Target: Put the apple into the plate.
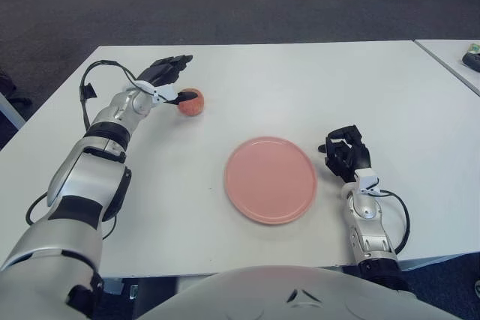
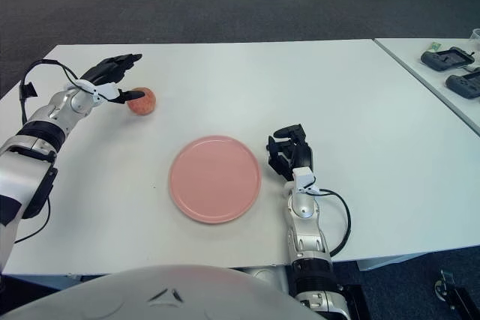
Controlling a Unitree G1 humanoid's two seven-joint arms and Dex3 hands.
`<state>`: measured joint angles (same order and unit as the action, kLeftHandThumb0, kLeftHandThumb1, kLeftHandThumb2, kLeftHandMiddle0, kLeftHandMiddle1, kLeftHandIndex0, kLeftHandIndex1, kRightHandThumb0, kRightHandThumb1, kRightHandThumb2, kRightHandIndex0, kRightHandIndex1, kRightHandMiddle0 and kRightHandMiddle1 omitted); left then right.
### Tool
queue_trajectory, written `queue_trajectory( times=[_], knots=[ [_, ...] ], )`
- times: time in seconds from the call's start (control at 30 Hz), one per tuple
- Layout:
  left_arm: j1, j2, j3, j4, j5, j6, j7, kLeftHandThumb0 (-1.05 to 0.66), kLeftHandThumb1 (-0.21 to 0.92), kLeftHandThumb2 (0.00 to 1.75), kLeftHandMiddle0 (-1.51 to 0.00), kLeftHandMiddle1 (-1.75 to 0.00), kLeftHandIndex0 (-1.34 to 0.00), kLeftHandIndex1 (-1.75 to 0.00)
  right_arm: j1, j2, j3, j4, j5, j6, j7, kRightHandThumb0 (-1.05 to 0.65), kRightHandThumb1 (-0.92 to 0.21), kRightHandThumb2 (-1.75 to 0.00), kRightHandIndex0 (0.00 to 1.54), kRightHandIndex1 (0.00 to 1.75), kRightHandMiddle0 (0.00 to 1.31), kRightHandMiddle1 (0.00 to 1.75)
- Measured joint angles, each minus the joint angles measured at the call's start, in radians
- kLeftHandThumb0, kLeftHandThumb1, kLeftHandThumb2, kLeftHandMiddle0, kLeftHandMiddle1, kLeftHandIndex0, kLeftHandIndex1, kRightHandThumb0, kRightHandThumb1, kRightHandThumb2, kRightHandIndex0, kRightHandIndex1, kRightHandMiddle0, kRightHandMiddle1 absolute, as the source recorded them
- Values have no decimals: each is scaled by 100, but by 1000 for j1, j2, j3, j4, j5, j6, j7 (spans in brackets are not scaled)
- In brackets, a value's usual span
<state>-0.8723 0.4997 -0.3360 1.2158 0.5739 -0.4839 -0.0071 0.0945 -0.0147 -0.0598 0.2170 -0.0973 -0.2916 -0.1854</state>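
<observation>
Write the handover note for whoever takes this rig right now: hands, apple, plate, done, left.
Left robot hand: at the apple on the far left of the table, fingers spread, one fingertip at the apple's near side, no grasp closed yet.
Right robot hand: idle, just right of the plate, holding nothing, fingers curled.
Apple: on the table, apart from the plate, beyond it and to its left.
Plate: pink, nothing on it, near the table's front middle.
Done: left hand has reached the apple.
Left: grasp the apple, lift it, carry it to the plate, release.

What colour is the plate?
Plain pink plate, no pattern; clearest in the left eye view.
</observation>
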Motion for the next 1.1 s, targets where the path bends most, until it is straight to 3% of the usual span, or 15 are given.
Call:
queue_trajectory(
  times=[0.5, 0.77, 1.1],
  knots=[
    [-26, -66, -54, 85, 12, 103, -143, -100, 76, 31, 0, 0, 0, 0, 1, 0, -1, -4, 0, -4, -1, -35, -85, -63, 56, 117, 23, 175],
    [-27, -101, -79, 102, 30, 147, -136, -100, 79, 32, 0, 0, 0, 0, 2, 0, -3, -2, 1, -11, 1, -36, -83, -65, 56, 116, 24, 175],
    [-36, -145, -126, 124, 74, 221, -44, -101, 86, 34, 0, 0, 0, 0, 3, 0, -6, 1, 2, -19, 2, -36, -81, -68, 58, 119, 26, 175]
  ],
)
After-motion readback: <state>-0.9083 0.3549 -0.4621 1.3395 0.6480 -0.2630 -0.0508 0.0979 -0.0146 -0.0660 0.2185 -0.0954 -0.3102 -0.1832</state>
